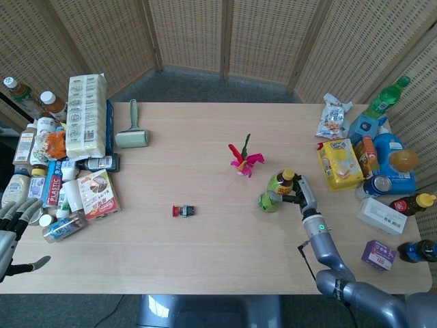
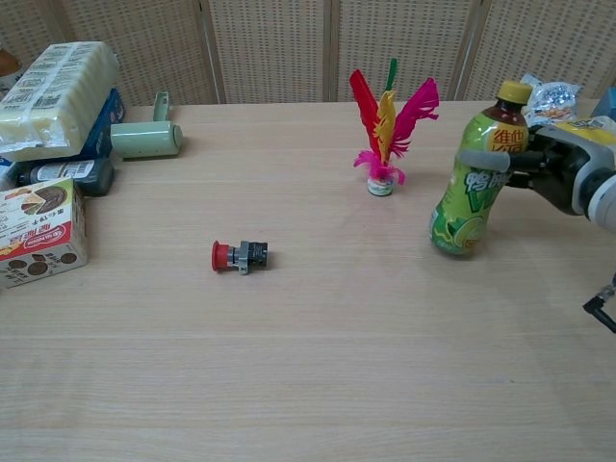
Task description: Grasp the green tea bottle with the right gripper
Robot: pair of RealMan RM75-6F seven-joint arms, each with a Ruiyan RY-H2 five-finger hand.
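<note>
The green tea bottle (image 1: 276, 190) (image 2: 475, 182), with a yellow cap and green label, is tilted, its base swung toward the camera and lifted off the table. My right hand (image 1: 300, 193) (image 2: 553, 169) grips it around the upper body, just right of the shuttlecock. My left hand (image 1: 12, 231) hangs with fingers spread off the table's left front corner, holding nothing; the chest view does not show it.
A pink, yellow and green shuttlecock (image 1: 243, 161) (image 2: 386, 135) stands just left of the bottle. A red push-button switch (image 1: 183, 211) (image 2: 240, 256) lies mid-table. Boxes, bottles and a lint roller (image 1: 131, 133) crowd the left side; snacks and drinks (image 1: 341, 162) crowd the right.
</note>
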